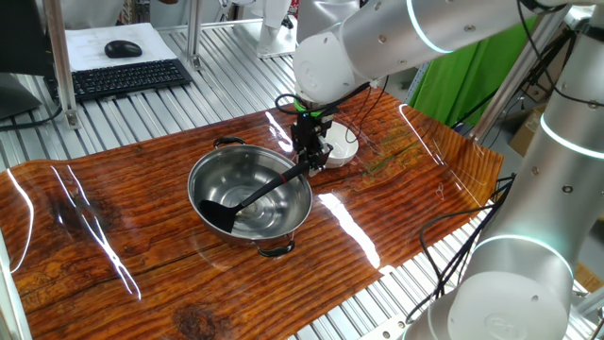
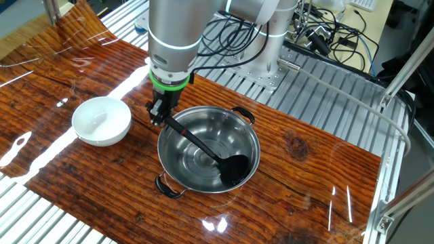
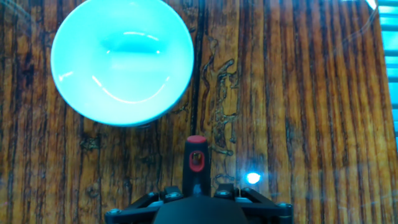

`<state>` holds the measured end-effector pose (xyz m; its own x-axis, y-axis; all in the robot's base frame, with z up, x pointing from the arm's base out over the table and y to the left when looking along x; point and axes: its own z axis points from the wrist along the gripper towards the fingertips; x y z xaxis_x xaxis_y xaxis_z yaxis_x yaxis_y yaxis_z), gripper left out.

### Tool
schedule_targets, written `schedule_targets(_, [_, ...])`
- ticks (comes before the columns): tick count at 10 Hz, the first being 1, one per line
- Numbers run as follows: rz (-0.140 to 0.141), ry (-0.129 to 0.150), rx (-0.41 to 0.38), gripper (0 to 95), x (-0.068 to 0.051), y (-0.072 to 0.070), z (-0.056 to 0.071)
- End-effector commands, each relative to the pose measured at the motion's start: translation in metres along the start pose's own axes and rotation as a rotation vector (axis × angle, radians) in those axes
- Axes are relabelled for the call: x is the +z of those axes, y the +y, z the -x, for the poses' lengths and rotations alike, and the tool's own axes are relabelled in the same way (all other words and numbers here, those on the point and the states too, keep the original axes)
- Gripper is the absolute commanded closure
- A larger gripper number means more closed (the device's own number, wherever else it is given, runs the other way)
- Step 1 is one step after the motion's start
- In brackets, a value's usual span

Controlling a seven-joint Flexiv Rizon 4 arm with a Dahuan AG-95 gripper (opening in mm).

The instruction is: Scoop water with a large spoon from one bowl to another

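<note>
Glossy wooden table (image 1: 113,236), metal slats (image 1: 236,57).

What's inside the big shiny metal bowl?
The black plastic ladle's round scoop rests inside the big steel bowl. Its handle slopes up over the rim. Water can't be made out among the reflections.

White bowl (image 1: 338,149) half behind gripper (image 1: 309,161); fingertips indiscernible.

No legible text, labels or signs.
</note>
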<state>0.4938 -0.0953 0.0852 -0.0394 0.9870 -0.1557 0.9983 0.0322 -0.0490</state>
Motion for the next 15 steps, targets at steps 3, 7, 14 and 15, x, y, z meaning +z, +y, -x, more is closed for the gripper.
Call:
schedule_targets(3, [0.001, 0.005, 0.001, 76.0, 0.0, -0.0006, 0.0])
schedule_targets(7, [0.001, 0.005, -0.002, 95.0, 0.0007, -0.0005, -0.0003])
schedule_targets(14, [0.002, -0.003, -0.01, 95.0, -0.0007, -0.0005, -0.0015])
schedule_targets(15, [0.002, -0.003, -0.011, 95.0, -0.002, -0.0007, -0.0019])
